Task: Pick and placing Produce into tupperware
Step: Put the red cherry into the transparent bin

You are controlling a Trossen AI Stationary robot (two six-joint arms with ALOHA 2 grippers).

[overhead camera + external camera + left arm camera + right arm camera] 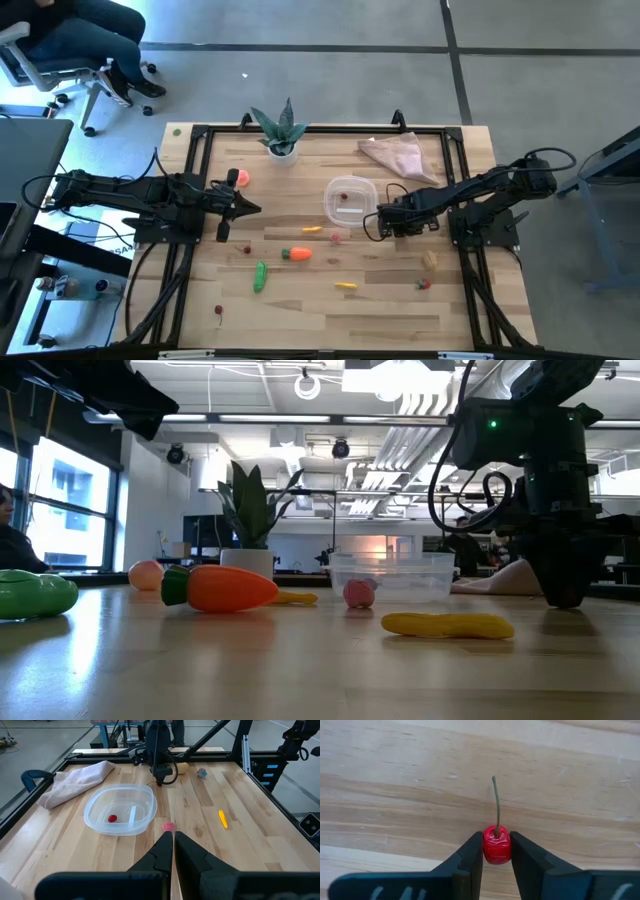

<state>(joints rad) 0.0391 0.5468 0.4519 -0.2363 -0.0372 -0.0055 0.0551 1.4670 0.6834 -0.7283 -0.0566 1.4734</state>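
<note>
The cherry (496, 845), a small red berry with a thin green stem, sits between the two fingers (468, 860) of the right gripper (496, 851); both fingers touch its sides. The gripper is narrowed to the cherry's width and appears to hold it, low over the bench (395, 780). The stem points forward, away from the wrist.

The tupperware (349, 199) lies just beside the right gripper (381, 215), on the side toward the bench centre and slightly toward the plant. It already holds one red piece (112, 818). The right arm is the nearer arm; judged from this, the coming move is a short lift and carry over the near rim.

The left gripper (173, 837) is fully closed and empty, waiting on the opposite side, pointing toward the tupperware.
</note>
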